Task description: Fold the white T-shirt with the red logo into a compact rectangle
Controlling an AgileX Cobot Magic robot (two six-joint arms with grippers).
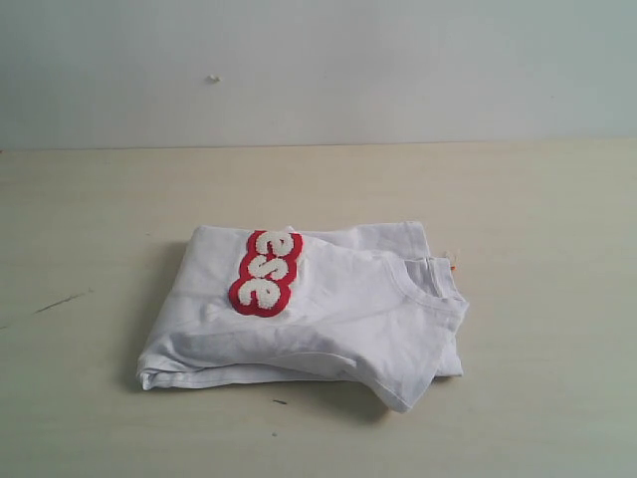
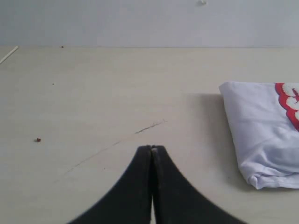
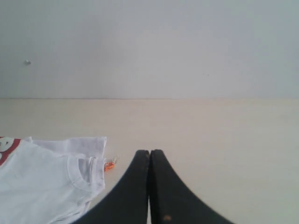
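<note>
The white T-shirt (image 1: 318,309) lies folded into a rough rectangle in the middle of the table, collar (image 1: 423,279) to the right with its small orange tag (image 1: 452,266). The red logo (image 1: 266,272) shows on top, only the letters "ese" visible. Neither gripper appears in the exterior view. In the left wrist view my left gripper (image 2: 151,148) is shut on nothing, over bare table beside the shirt's folded edge (image 2: 261,135). In the right wrist view my right gripper (image 3: 149,152) is shut and empty, beside the collar (image 3: 81,172) and orange tag (image 3: 109,165).
The pale wooden table (image 1: 100,219) has a dark scratch (image 1: 62,301) at the left and a small brown crumb (image 2: 38,139). A plain grey wall (image 1: 318,60) runs along the back.
</note>
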